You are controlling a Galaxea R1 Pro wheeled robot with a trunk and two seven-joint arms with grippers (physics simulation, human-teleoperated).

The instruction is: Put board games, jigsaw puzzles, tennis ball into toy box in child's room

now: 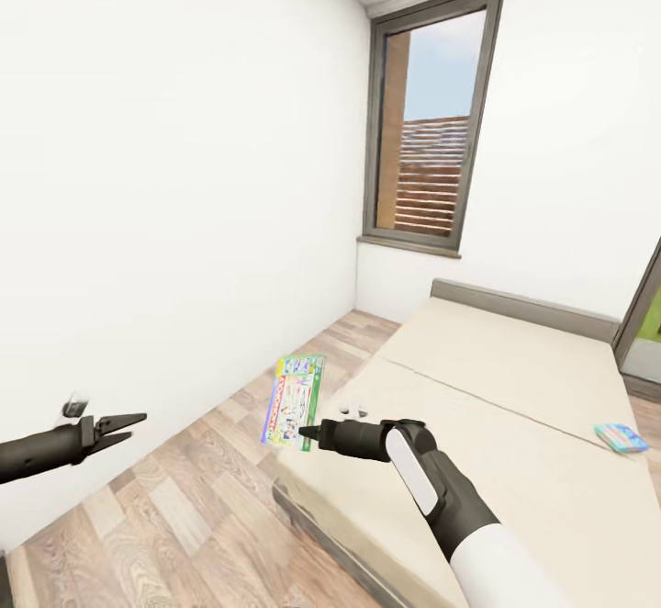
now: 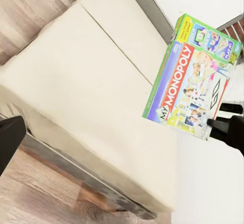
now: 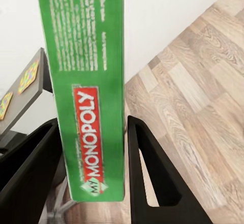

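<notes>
Wood-plank floor (image 1: 184, 498) (cream bed (image 1: 514, 406) beside)

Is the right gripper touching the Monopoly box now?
Touching. In the right wrist view, the right gripper has both fingers pressed against the sides of the Monopoly box, with no gap.

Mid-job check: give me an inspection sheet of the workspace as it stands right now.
Surface: bed with a bare cream mattress and grey frame; wood-plank floor beside it.
Job's things: My Monopoly board game held upright off the bed's corner; blue board game lying flat near the bed's far edge. In the right wrist view, colourful flat pieces lie on a dark surface; too small to identify.
Clutter: nothing seen.
Grippers: right gripper shut on the My Monopoly board game, a finger on each side of its green edge; left gripper open, holding nothing.
Cables: nothing seen.
Surroundings: white walls, dark-framed window.
</notes>
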